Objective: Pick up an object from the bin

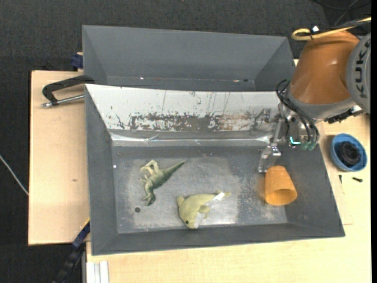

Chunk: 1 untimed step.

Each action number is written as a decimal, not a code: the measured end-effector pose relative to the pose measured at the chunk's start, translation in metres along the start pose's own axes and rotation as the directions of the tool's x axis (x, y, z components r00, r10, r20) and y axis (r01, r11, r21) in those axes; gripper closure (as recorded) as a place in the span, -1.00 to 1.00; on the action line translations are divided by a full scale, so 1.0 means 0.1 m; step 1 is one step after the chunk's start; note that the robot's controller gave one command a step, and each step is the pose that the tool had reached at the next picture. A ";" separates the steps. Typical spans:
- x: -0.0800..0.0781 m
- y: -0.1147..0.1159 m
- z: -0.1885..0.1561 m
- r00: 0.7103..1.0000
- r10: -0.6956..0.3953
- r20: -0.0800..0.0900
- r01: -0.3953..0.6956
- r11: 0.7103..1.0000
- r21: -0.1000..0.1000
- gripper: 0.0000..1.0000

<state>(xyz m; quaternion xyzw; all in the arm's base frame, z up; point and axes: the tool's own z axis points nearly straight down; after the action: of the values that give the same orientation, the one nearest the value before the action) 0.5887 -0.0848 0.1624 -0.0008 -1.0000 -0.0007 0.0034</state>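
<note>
Three loose things lie on the floor of the grey metal bin (99, 170), and none of them is off that floor. I judge the pick not yet made: the grasp, the lift and the carry clear of the bin are all left to do.

In the camera view the arm comes in over the bin's right rim, with its orange wrist cover (321, 69) above the right back corner. Below it the end effector (266, 161) hangs low in the right part of the bin, at the narrower end of an orange cup (278, 187). The cup lies on its side near the right wall, its wider end toward the front wall. The end effector is either touching the cup's narrow end or just short of it; I cannot tell which. Nor can I tell whether it is released or clenched. By nearness alone the cup looks the likely thing to be taken, but that is only a judgement.

The bin holds two other things. A green toy dinosaur (154, 180) with a long tail lies on its side in the left part of the floor. A pale yellowish animal figure (193, 209) lies near the front wall at about the middle, close to the dinosaur but apart from it. Both are well apart from the cup and the end effector. Whether anything is inside the cup is hidden from this angle.
</note>
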 end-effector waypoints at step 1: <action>0.23 -0.46 0.44 0.965 -0.263 0.023 0.263 0.965 -0.017 -1.00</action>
<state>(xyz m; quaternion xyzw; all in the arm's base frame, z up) 0.5648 -0.1311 0.1184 0.1318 -0.9912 -0.0111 -0.0070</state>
